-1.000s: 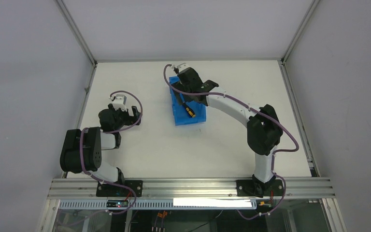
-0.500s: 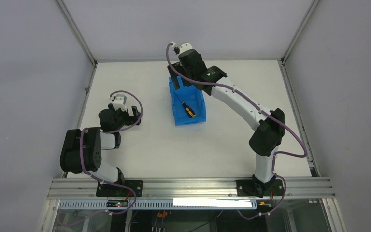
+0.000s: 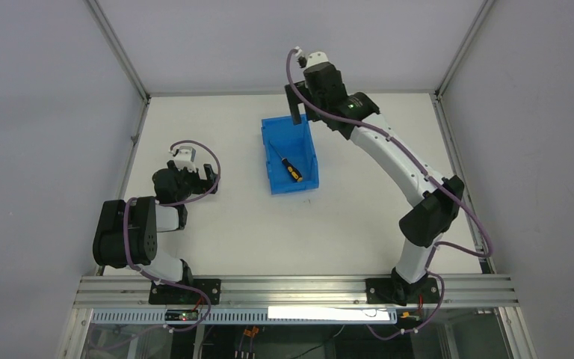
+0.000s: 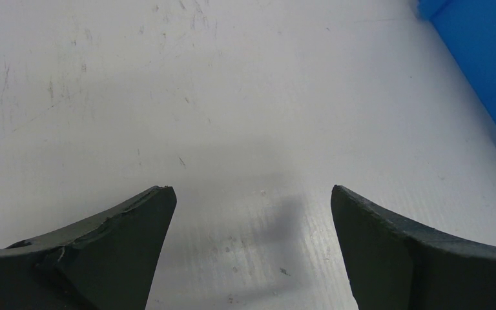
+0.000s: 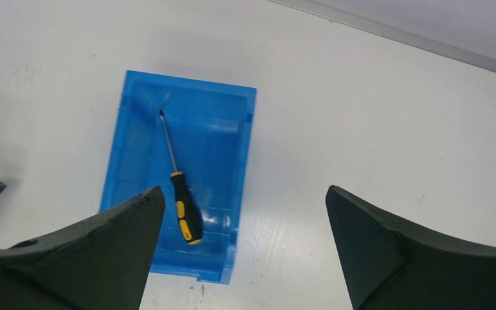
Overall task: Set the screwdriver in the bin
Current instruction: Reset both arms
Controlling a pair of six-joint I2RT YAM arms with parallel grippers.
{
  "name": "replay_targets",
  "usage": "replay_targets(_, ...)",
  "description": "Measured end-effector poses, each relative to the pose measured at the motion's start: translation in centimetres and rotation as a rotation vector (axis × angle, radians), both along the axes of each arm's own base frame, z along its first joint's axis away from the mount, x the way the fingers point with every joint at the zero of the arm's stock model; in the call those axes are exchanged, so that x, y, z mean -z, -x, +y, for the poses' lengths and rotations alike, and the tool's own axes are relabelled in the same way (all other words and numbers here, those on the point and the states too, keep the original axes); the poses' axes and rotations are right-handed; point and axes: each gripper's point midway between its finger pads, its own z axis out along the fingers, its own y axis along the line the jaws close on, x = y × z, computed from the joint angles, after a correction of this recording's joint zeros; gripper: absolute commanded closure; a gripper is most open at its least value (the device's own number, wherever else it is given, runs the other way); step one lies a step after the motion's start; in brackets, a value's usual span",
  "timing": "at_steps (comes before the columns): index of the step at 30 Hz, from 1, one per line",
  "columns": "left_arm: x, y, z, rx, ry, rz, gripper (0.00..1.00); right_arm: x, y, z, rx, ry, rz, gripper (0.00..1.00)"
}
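1. I count one bin [image 3: 267, 160], blue.
2. Two grippers: right gripper [image 5: 243, 191] up by the bin's far end, jaws wide, empty; left gripper [image 4: 252, 189] equally wide.
3. One screwdriver [image 3: 287, 166] lies inside the bin, lengthwise, tip far, yellow end towards me.

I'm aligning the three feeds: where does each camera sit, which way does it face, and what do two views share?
Top external: above and behind the robot, looking down at the table; left arm and right arm show whole.
Left wrist: low, facing down at table and a side of the bin; open left gripper shows.
Right wrist: high, facing down into the bin holding the screwdriver; open right gripper shows.
Shared: all three views see the bin.
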Motion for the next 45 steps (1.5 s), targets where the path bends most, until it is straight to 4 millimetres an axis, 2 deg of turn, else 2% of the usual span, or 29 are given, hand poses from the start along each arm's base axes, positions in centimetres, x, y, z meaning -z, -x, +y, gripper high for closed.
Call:
replay_targets(9, 0.0, 0.0, 0.0, 0.000, 0.000, 0.000, 0.01, -0.4, -1.3, -9.6, 0.169, -0.035, 0.023, 0.01)
replay_targets(14, 0.0, 0.0, 0.0, 0.000, 0.000, 0.000, 0.01, -1.2, -1.6, -14.1, 0.242, -0.067, 0.023, 0.01)
replay_targets(20, 0.0, 0.0, 0.0, 0.000, 0.000, 0.000, 0.01, -1.5, -1.6, -18.3, 0.310, -0.098, 0.030, 0.01)
replay_targets(30, 0.0, 0.0, 0.0, 0.000, 0.000, 0.000, 0.01, 0.4, -1.6, -25.2, 0.418, -0.149, 0.099, 0.01)
replay_targets(35, 0.0, 0.0, 0.0, 0.000, 0.000, 0.000, 0.01, 0.9, -1.2, -27.3, 0.456, -0.167, 0.127, 0.01)
replay_targets(45, 0.0, 0.0, 0.0, 0.000, 0.000, 0.000, 0.01, 1.3, -0.8, -26.2, 0.422, -0.198, 0.161, 0.01)
